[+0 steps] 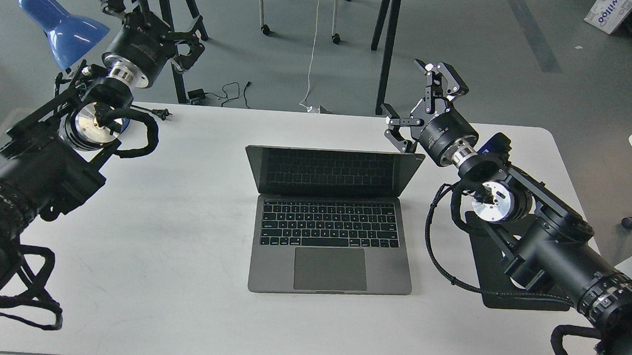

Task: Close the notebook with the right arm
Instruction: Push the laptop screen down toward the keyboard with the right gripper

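Observation:
The notebook (333, 239) lies in the middle of the white table (181, 235), space-grey with black keys and a large trackpad. Its lid (332, 173) is tilted forward, partly lowered, and the black screen reflects the keys. My right gripper (418, 104) is open at the lid's top right corner, behind and just above it. Its lower finger (398, 132) is close to that corner; I cannot tell whether it touches. My left gripper (156, 11) is open and empty, raised at the far left near the blue lamp.
A blue lamp (62, 19) stands at the back left. A black mouse pad (498, 295) lies right of the notebook, mostly under my right arm. A power plug and cable (158, 114) lie at the table's back left. Table legs and a rack stand beyond the far edge.

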### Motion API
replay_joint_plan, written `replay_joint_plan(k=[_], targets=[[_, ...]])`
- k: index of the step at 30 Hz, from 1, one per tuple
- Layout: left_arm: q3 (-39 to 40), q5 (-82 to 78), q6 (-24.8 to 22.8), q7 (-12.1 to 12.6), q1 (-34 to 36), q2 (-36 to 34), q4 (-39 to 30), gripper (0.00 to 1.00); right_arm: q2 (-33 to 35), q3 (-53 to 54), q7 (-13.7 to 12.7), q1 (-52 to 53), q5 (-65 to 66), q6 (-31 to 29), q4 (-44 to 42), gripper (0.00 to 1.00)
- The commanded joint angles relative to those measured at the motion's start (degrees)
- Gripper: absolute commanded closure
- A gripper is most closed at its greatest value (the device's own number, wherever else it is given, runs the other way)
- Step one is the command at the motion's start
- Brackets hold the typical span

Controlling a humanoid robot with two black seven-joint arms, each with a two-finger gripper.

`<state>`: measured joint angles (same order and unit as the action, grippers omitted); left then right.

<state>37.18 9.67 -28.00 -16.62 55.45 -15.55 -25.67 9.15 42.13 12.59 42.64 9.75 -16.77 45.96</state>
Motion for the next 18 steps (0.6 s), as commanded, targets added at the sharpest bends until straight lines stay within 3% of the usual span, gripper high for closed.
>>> replay_joint_plan(k=[1,18], targets=[[0.0,0.0,0.0,0.0,0.0,0.0,0.0,0.00,1.8,0.0,-0.6,-2.6,0.1,0.2,4.5,0.00],[0.0,0.0,0.0,0.0,-0.1,-0.1,0.0,0.00,11.3,-2.5,-0.7,-14.7,0.8,0.3,19.4,0.00]])
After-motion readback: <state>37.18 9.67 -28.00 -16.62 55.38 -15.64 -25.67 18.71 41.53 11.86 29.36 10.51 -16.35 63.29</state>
